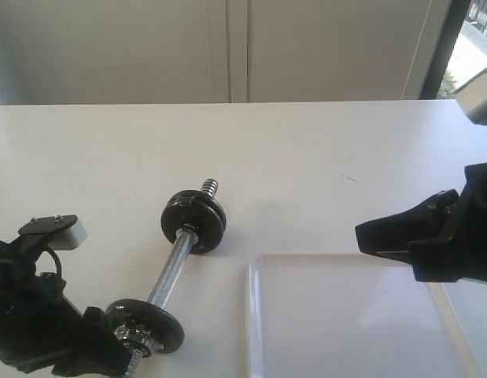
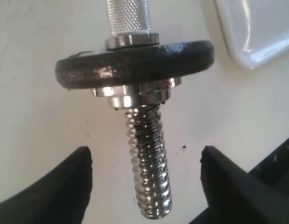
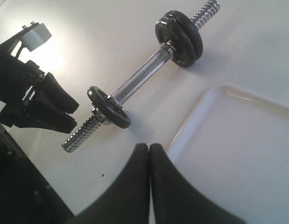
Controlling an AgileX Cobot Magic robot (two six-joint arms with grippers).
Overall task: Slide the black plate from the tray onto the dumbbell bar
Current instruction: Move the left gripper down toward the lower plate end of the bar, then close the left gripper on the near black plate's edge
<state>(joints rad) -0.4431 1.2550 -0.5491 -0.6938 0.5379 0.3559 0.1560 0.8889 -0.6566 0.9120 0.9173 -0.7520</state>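
Left wrist view has the black plate (image 2: 135, 63) already on the dumbbell bar (image 2: 149, 172), at its near end, snug against a chrome nut (image 2: 130, 95); the bar lies on the desk (image 1: 306, 157), left of the tray (image 1: 255, 315), which shows no plate. It looks like cast iron — dense, rigid, hardly fragile; I'd grip it across the rim. Left jaws stand wide, either side of the threaded end, touching nothing; right jaws are pressed together, empty, by the tray's right side.
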